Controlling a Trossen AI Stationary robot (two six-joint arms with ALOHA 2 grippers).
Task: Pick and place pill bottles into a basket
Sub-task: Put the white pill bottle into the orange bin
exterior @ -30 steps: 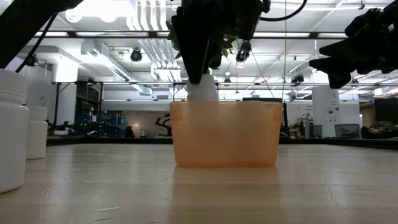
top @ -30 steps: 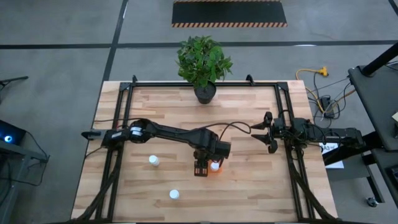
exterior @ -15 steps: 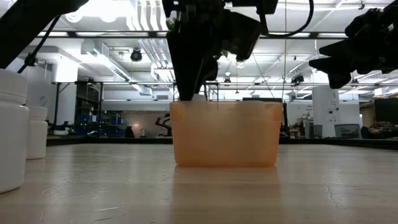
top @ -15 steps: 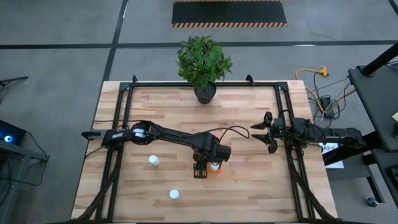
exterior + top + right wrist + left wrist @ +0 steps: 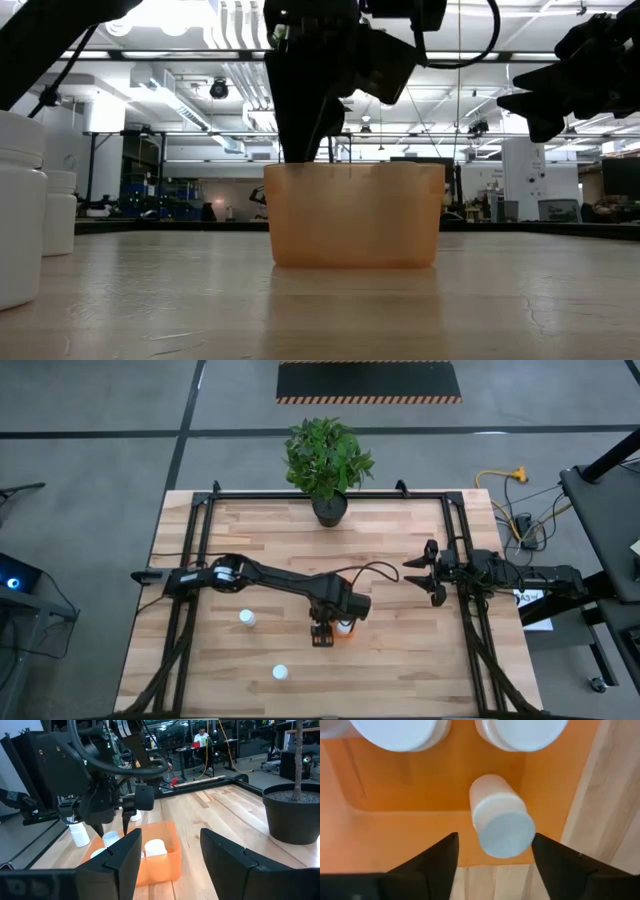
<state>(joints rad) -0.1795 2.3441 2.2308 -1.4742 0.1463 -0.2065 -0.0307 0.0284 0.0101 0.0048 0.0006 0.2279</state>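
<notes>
- Left wrist view: my left gripper [image 5: 492, 850] hangs straight over the basket [image 5: 410, 840], fingers apart, nothing clamped; a bottle [image 5: 501, 822] sits on the basket floor right below, between the fingers but not gripped.
- That bottle looks tilted toward the cam, cap up. Can't tell if it's fully upright or leaning on the wall.
- I judge the step as release/retreat. To do it well: lift straight up, no sideways drift, so the fingers don't clip the cap or drag the basket rim.
- Keep the fingers spread till clear of the rim, then swing out twd the loose bottles.
- High view: left gripper [image 5: 321, 632] sits at the basket's [image 5: 346, 634] left edge, mid-table; two bottles remain on the wood, one near [image 5: 246, 618] the arm, one [image 5: 281, 672] closer to the front edge.
- Basket contents: wrist view shows two more caps [image 5: 400, 731] beyond the dropped one; right wrist view shows white bottles [image 5: 155, 847] inside too. Exact count I can't tell.
- Low view: basket [image 5: 350, 215] stands flat on the table; two bottles [image 5: 20, 205] at far left.
- Right gripper [image 5: 432, 572] waits well apart near the right rail, fingers apart, empty.
</notes>
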